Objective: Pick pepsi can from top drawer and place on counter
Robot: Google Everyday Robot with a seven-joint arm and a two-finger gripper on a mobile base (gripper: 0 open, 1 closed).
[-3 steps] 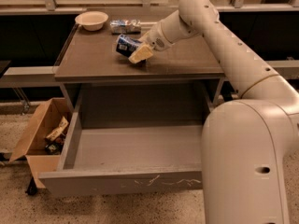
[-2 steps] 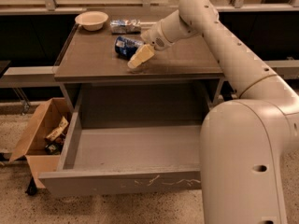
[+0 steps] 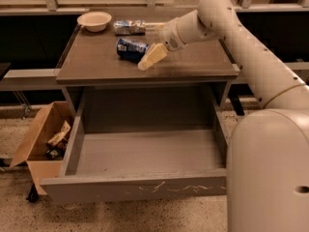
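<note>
The pepsi can (image 3: 130, 49) lies on its side on the counter (image 3: 193, 62), left of centre. My gripper (image 3: 147, 62) hangs just right of the can, low over the counter, pointing down-left. It is open and holds nothing. The can's right end is next to the gripper; I cannot tell whether they touch. The top drawer (image 3: 135, 188) is pulled fully out below the counter, and its inside shows nothing in it.
A cream bowl (image 3: 95, 21) and a silvery crinkled packet (image 3: 129, 27) sit at the back of the counter. A brown cardboard box (image 3: 41, 134) with scraps stands on the floor left of the drawer. My arm crosses in from the right.
The can was in the gripper above the counter a second ago. It now lies on the counter, and the gripper has drawn back a little to the right of it.
</note>
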